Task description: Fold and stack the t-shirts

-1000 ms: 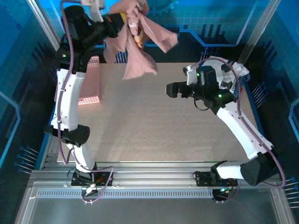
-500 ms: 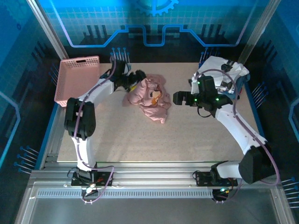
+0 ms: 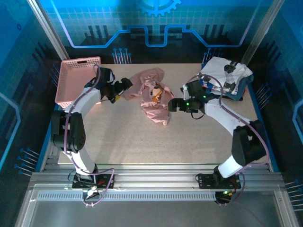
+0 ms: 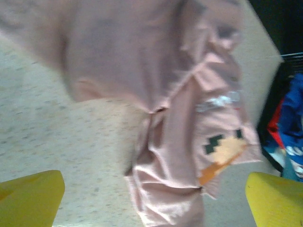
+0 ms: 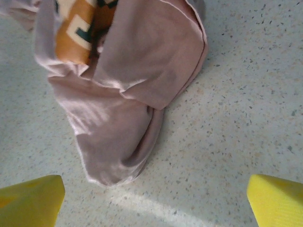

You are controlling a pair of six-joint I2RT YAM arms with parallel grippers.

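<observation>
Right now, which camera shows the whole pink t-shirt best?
The top external view: the pink t-shirt lies crumpled on the table, whole outline visible. The left wrist view has it close but blurred, cropped at the top. The right wrist view gives a sharp close-up of one end.

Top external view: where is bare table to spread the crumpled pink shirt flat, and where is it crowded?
Widest bare patch: the near half of the table, from the dusty-pink shirt down to the near edge, between the left arm and right arm. Crowded: the far strip, with the basket left, the shirt middle, the white shirt pile right.
</observation>
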